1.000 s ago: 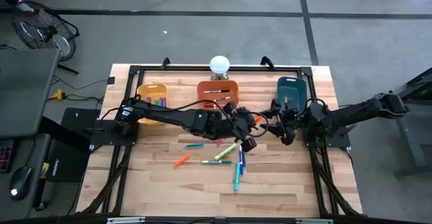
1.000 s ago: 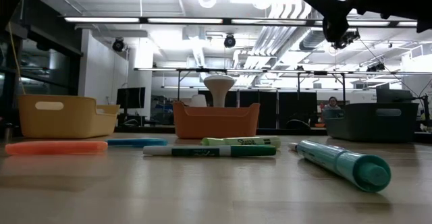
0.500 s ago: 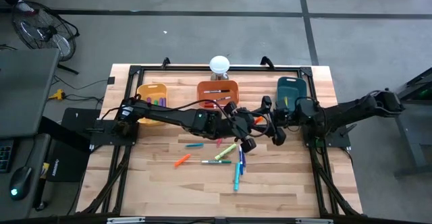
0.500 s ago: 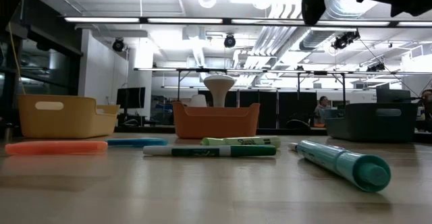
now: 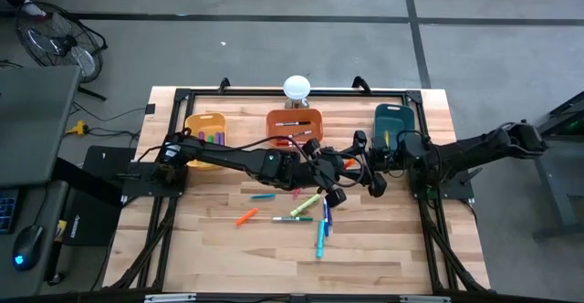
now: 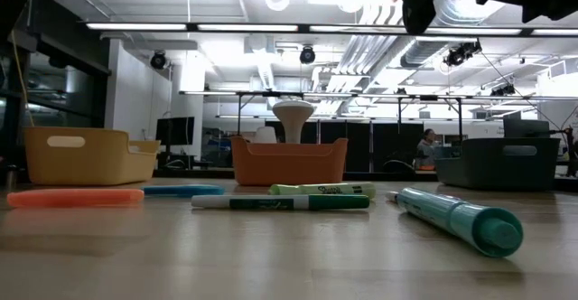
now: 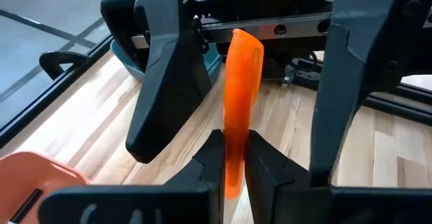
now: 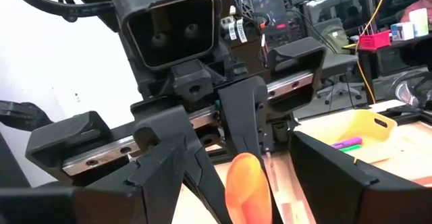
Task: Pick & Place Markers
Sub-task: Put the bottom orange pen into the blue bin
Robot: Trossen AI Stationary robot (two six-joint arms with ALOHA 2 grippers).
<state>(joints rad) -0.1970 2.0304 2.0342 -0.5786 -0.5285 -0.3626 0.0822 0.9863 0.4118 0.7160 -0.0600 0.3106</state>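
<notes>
My left gripper (image 5: 336,164) hovers above the table's middle, shut on an orange marker (image 7: 240,96) that sticks out past its fingertips toward the table's right. My right gripper (image 5: 363,170) faces it, open, with one finger on each side of the marker's free end (image 8: 248,187) and no touch showing. Several more markers (image 5: 312,214) lie flat on the wood below, among them an orange one (image 5: 246,217) and a teal one (image 6: 456,219). My left gripper pinches the orange marker near its one end (image 7: 232,158) between its two fingers. The fingers come from the table's left, slanting a little downward, and lie along the marker. The marker juts forward beyond the fingertips, lifted clear of the table.
Three bins stand along the far side: yellow (image 5: 205,128), orange (image 5: 294,125) and teal (image 5: 394,125). A white round-topped object (image 5: 297,88) stands behind the orange bin. The black frame rails (image 5: 274,93) border the table. Bare wood lies at the near left.
My right gripper has moved toward the table's left and slightly up, toward the left gripper, bringing its open fingers to either side of the orange marker's free end; then it stopped. The left gripper and its marker kept still.
</notes>
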